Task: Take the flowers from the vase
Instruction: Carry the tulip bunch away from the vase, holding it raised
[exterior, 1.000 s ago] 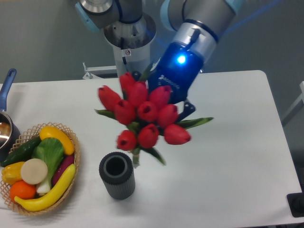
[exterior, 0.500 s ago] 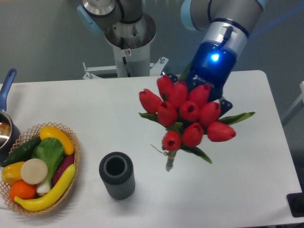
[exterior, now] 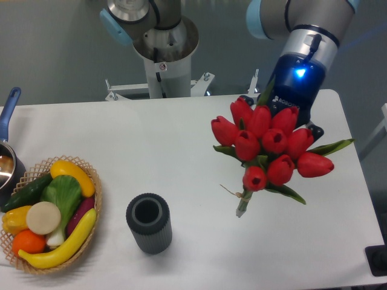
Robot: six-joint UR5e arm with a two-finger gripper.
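The flowers (exterior: 269, 148), a bunch of red tulips with green leaves and short tied stems, hang in the air over the right half of the table, stems pointing down and left. My gripper (exterior: 284, 124) sits behind the blooms, shut on the bunch; its fingers are hidden by the tulips. The blue-lit wrist (exterior: 297, 81) is above. The vase (exterior: 149, 222), a dark grey ribbed cylinder with a round open hole, stands empty near the front centre, well left of the bunch.
A woven basket (exterior: 40, 169) with fruit and vegetables sits at the front left. A pot with a blue handle (exterior: 7, 115) is at the left edge. The arm's base (exterior: 164, 54) stands behind the white table (exterior: 181, 139).
My gripper has carried the flowers to the right and slightly back, away from the vase. The vase and basket have not moved.
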